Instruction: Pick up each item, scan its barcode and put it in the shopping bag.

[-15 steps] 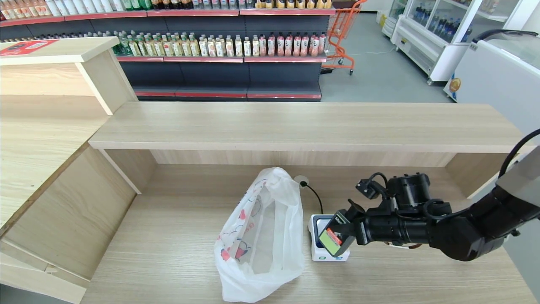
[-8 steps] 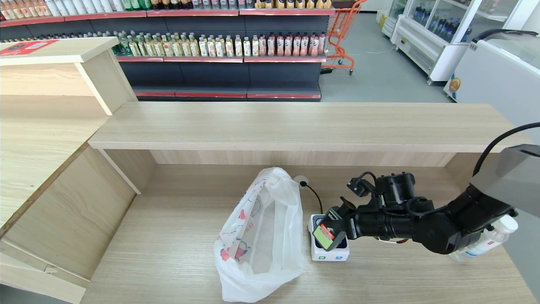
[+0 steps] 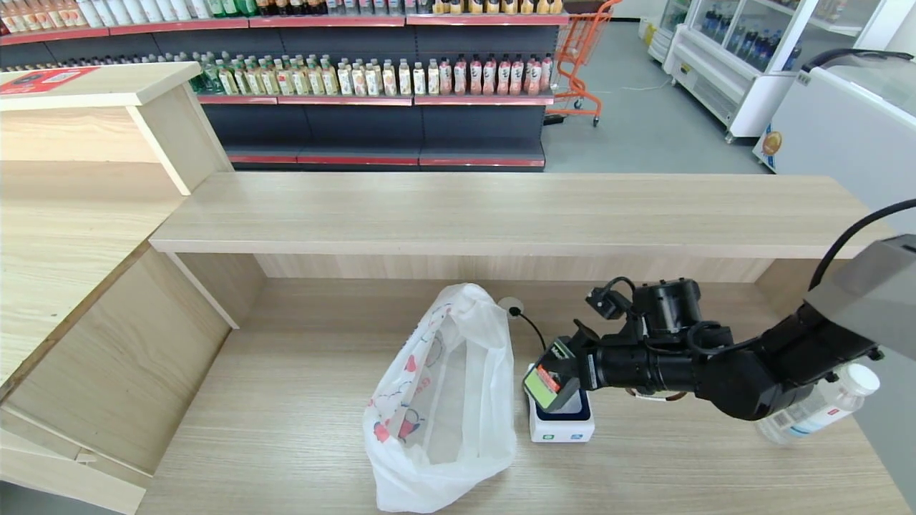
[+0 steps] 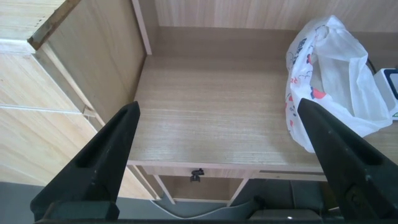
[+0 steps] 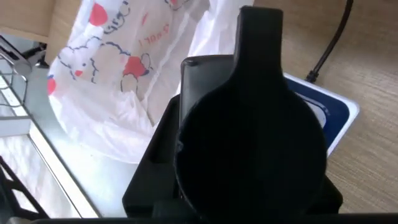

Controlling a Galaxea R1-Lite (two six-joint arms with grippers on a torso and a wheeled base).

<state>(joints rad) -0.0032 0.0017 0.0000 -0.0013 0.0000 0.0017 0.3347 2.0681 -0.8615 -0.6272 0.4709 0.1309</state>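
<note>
While I watch through the head camera, the wooden tabletop (image 3: pixel 286 429) carries a white shopping bag (image 3: pixel 444 400) with red prints, its mouth gaping upward. My left claw (image 4: pixel 217 106) hangs by the tabletop's near edge, well apart from the bag, fingers spread wide with nothing between them. A clear bottle (image 3: pixel 816 408) lies far out at the bag's 3 o'clock. Just beside the bag, also at 3 o'clock, sits the white scanner (image 3: pixel 562 425) with its blue top. My right claw (image 3: pixel 554 375) is clamped on a small green-and-red packet (image 3: pixel 542 386), held tilted just above the scanner's 11 o'clock corner
</note>
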